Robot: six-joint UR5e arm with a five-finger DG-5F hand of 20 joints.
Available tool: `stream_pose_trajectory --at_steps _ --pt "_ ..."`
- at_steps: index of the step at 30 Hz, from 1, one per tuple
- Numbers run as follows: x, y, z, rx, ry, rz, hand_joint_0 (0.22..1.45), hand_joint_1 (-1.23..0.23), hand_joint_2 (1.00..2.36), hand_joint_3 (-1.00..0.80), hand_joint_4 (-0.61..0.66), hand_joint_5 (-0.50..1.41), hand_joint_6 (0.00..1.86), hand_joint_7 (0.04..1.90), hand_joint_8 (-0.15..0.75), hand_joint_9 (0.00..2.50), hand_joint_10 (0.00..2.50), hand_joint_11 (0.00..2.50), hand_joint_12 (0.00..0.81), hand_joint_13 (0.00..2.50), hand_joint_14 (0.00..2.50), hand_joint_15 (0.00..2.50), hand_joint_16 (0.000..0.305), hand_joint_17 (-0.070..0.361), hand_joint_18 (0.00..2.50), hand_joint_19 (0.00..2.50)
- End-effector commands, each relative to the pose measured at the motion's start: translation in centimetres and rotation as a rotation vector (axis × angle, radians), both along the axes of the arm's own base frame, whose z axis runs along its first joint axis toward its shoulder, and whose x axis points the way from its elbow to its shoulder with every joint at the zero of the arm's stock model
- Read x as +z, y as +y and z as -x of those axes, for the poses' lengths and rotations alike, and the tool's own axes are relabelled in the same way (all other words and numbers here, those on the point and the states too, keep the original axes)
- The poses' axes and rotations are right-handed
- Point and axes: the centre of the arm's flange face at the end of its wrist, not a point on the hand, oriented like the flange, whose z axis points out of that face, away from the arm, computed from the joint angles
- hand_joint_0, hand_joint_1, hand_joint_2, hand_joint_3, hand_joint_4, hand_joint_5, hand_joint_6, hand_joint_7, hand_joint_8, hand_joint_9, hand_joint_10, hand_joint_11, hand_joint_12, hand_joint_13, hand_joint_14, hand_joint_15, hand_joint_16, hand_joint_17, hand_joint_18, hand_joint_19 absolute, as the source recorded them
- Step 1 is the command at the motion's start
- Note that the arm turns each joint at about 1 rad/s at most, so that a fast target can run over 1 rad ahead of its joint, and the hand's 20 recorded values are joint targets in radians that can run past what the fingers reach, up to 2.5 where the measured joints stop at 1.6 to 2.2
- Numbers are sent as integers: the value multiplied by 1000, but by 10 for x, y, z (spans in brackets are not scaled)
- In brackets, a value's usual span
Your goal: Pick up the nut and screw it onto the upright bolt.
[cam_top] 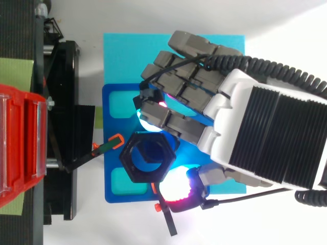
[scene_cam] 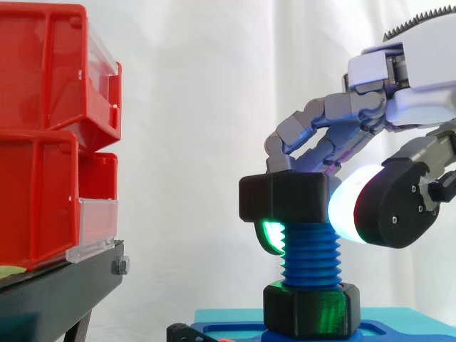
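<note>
1. Bins (scene_cam: 43, 128), red and stacked, are standing at your side view's left.
2. Your hand (scene_cam: 399, 78) is gripping the black nut (scene_cam: 283, 199) between curled fingers and thumb.
3. Blue bolt (scene_cam: 311, 256) is standing upright.
4. Nut is sitting on its top threads.

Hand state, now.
Hand: shut on the nut, fingers and thumb pinching it at the top of the blue bolt.

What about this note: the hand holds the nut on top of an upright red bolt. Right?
No. The bolt is blue, not red; the side view shows it. The hand does hold the nut on top of the upright bolt.
</note>
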Motion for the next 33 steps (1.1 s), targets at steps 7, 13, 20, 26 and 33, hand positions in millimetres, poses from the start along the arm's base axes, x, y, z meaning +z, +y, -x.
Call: stream_pose_trajectory --at_steps 7,13,20,26,33 --pt "0 -1 0 0 2 1 580 -516 1000 -496 235 -141 618 1130 278 707 5 153 315 627 0 27 37 83 505 114" --pt "2 1 1 5 -1 -2 580 -517 1000 -495 233 -141 617 1133 277 709 4 154 314 631 2 25 37 83 507 116" --pt "11 1 3 16 -12 -7 580 -517 1000 -495 234 -141 618 1131 279 710 5 154 313 633 0 31 37 83 512 119" --pt "13 2 3 25 -15 -9 580 -516 1000 -496 233 -141 617 1132 277 709 5 161 313 634 0 28 37 83 513 118" --pt "12 -2 3 31 -13 -9 579 -517 1000 -494 233 -141 617 1133 279 709 5 160 313 638 0 32 37 83 515 122"
